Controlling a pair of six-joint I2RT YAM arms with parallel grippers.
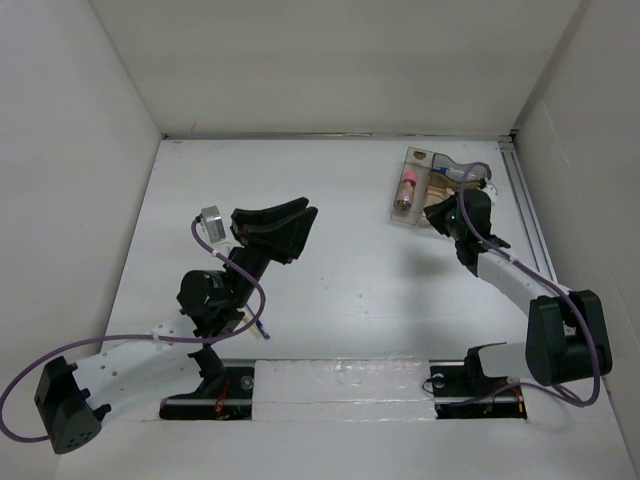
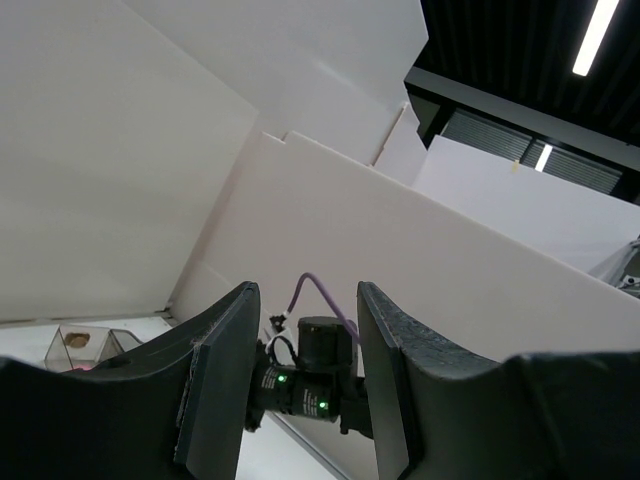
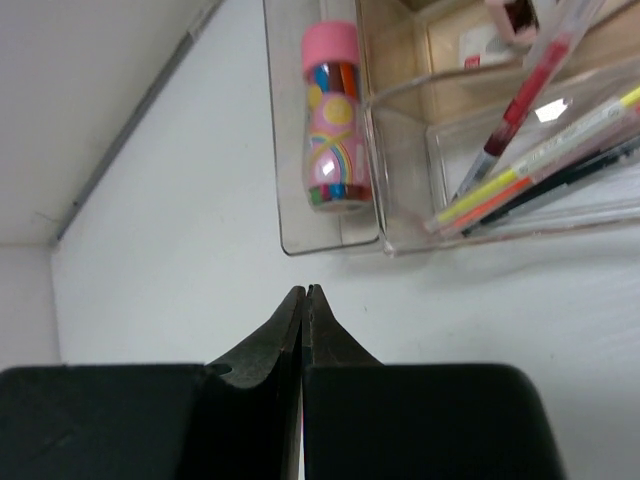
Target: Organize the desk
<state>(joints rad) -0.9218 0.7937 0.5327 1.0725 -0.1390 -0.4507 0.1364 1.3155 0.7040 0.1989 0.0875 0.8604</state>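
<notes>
Right wrist view: right gripper [image 3: 305, 292] pinched shut, empty, near the clear tray [image 3: 330, 245] | left gripper [image 2: 305, 300] held part open, empty | desk [image 1: 340, 290] spread under both | risk: clear tray gets shoved if nudged forward

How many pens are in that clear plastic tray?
At least 5 show in the clear plastic tray, beside the pink-capped rainbow tube: among them a red-tipped clear pen, a yellow pen, an orange pen, a black pen alongside it. Others may be hidden.

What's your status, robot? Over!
Left gripper open, raised, empty. Right gripper shut, empty, tips just short of clear tray. Desk: pink tube and pens in tray. Nothing blocking. Over.
</notes>
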